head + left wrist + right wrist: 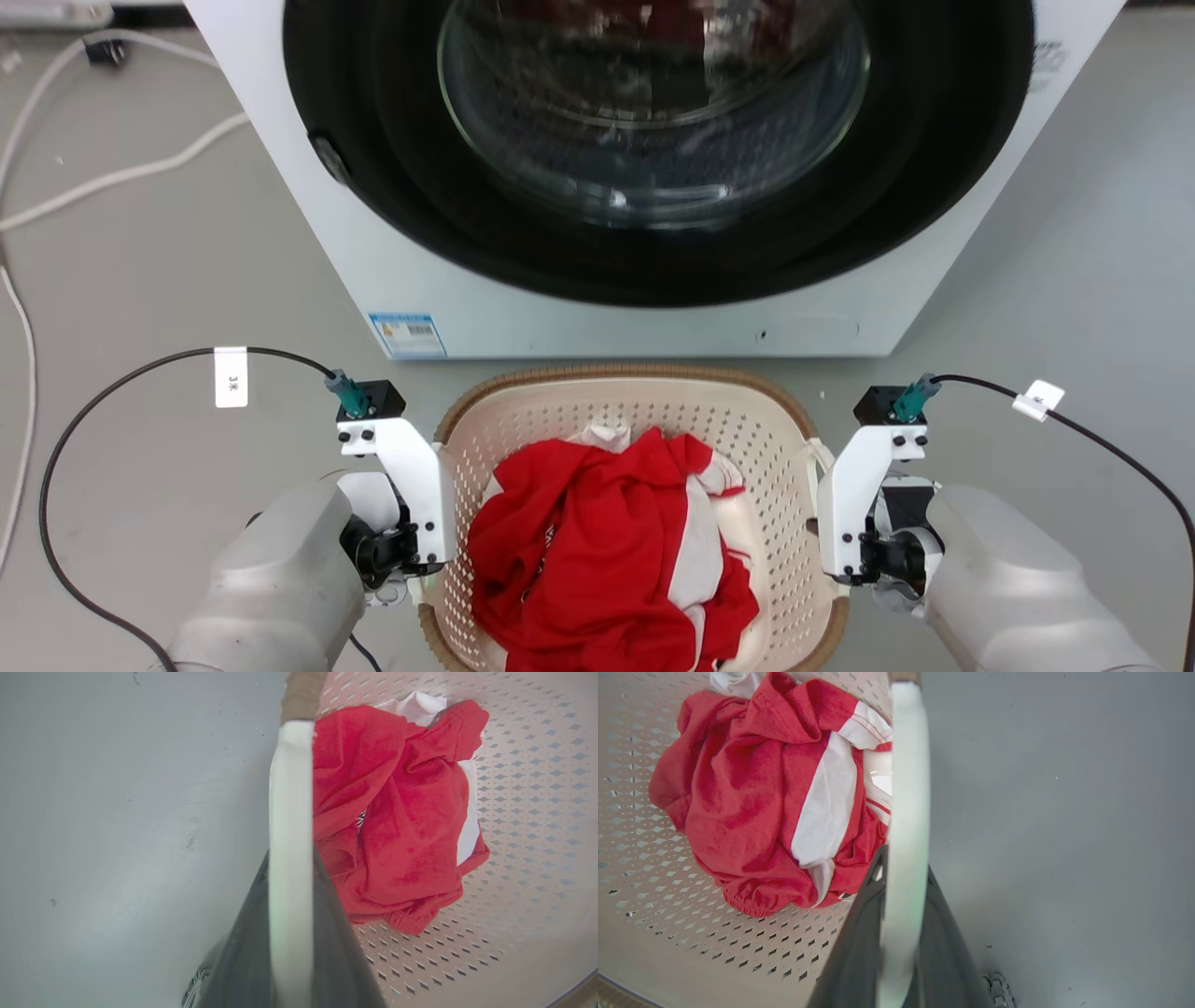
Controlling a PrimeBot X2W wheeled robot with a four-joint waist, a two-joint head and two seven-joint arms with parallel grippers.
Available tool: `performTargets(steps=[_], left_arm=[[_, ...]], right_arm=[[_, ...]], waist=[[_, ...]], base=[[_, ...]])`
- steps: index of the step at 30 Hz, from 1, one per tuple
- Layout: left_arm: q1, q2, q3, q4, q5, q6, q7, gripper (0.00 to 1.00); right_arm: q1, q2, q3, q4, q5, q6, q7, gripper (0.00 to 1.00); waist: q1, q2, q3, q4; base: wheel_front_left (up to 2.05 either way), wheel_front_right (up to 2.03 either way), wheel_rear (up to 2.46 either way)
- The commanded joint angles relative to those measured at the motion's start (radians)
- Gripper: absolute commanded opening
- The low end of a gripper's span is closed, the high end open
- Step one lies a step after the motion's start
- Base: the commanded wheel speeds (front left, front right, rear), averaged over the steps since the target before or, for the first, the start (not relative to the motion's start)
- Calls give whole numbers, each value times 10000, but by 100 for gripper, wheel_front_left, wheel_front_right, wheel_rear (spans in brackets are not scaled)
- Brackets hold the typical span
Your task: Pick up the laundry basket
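The laundry basket (766,439) sits just in front of the washer (653,322) on the grey floor (168,261), with red-and-white clothes (607,551) heaped inside. Its white side handles run between dark fingers: the left gripper (290,858) is clamped on the left handle (290,788), and the right gripper (903,863) on the right handle (908,765).

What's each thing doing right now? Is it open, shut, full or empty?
washer door: shut.
laundry basket: holds crumpled red and white clothes.
left tool: shut on the basket's left handle.
right tool: shut on the basket's right handle.
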Motion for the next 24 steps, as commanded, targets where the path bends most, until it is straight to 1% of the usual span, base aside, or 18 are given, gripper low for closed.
performTargets(steps=[1, 13, 19, 24], left_arm=[[46, -197, -55, -165, -88, -133, 37, 0], [583, -241, -431, -261, -404, -133, 612, 0], [794, -152, -583, -275, -585, -134, 871, 0], [1021, -211, -688, -176, -694, -134, 898, 0]], right_arm=[[101, 255, 74, -93, 147, 140, 168, 0], [336, 194, 375, 67, 602, 140, 1106, 0], [498, 245, 459, 211, 815, 140, 1502, 0], [674, 293, 462, 342, 957, 140, 1622, 0]], waist=[[3, 0, -502, 7], [3, 0, -1668, -41], [3, 0, -1997, -78], [3, 0, -2163, -96]], base=[[0, 0, 0], [0, 0, 0], [0, 0, 0], [0, 0, 0]])
